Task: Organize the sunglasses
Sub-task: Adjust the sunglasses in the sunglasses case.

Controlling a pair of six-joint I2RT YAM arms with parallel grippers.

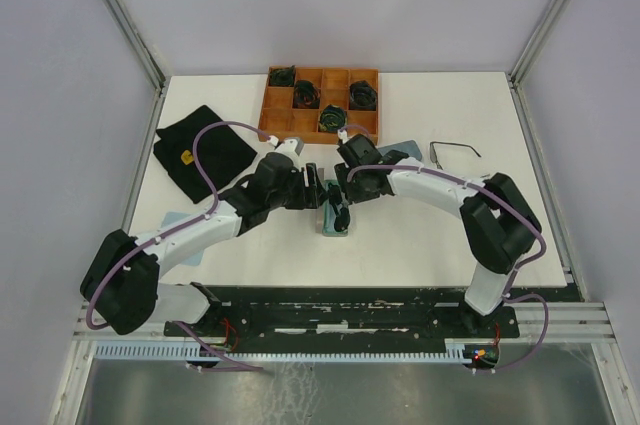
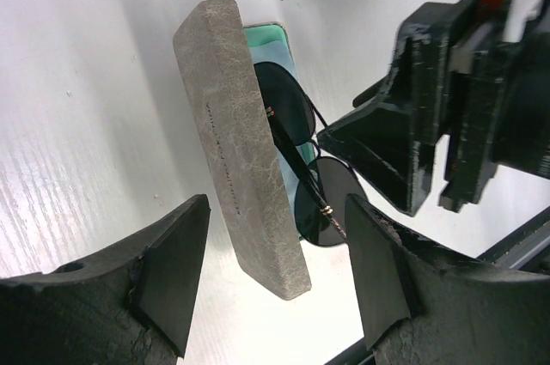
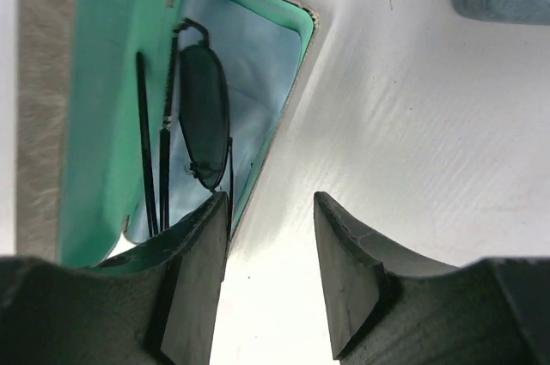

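A grey case (image 2: 236,133) with a green lining (image 3: 103,82) lies open at the middle of the table (image 1: 335,220). One pair of dark-lensed sunglasses (image 3: 204,112) lies folded inside it on a light blue cloth; its lenses (image 2: 322,202) show past the raised lid. My left gripper (image 2: 275,236) is open, its fingers apart on either side of the lid's near end without touching it. My right gripper (image 3: 271,210) is open beside the case with nothing between its fingers, its left finger over the case edge. A second pair of sunglasses (image 1: 455,150) lies loose at the right.
A wooden compartment tray (image 1: 322,123) with several dark green coiled bundles stands at the back. A black cloth (image 1: 200,150) lies at the left. A blue-grey case (image 1: 405,150) lies behind the right arm. Both grippers crowd the open case.
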